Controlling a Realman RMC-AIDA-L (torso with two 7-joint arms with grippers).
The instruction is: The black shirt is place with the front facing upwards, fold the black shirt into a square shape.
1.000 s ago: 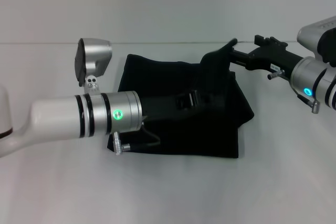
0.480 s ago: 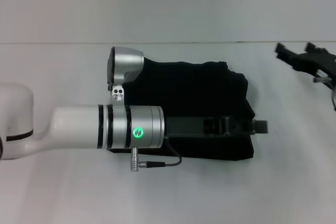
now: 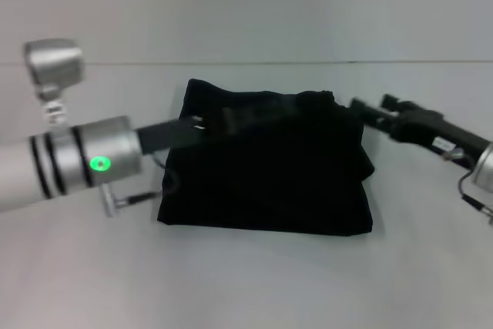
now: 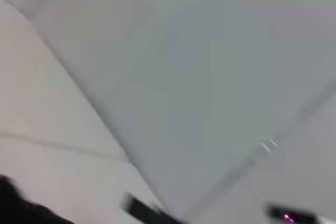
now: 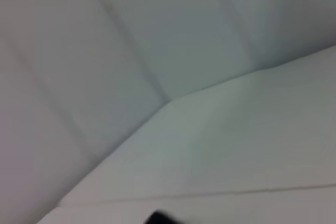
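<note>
The black shirt (image 3: 269, 167) lies folded into a rough square in the middle of the white table (image 3: 246, 283), with no print showing. My left arm reaches in from the left. Its gripper (image 3: 239, 119) hovers over the shirt's far left part, dark against the dark cloth. My right gripper (image 3: 371, 105) comes in from the right, fingers apart and holding nothing, its tips just off the shirt's far right corner. Both wrist views are smeared and show mostly pale table and wall.
The table's far edge (image 3: 308, 62) meets a plain wall behind the shirt. Bare tabletop lies in front of the shirt and on both sides of it. A thin cable (image 3: 146, 196) hangs from the left wrist near the shirt's left edge.
The right gripper let go of the shirt's corner, swung away to the right, and has come back near that corner. The left arm swept right across the shirt, then pulled back left.
</note>
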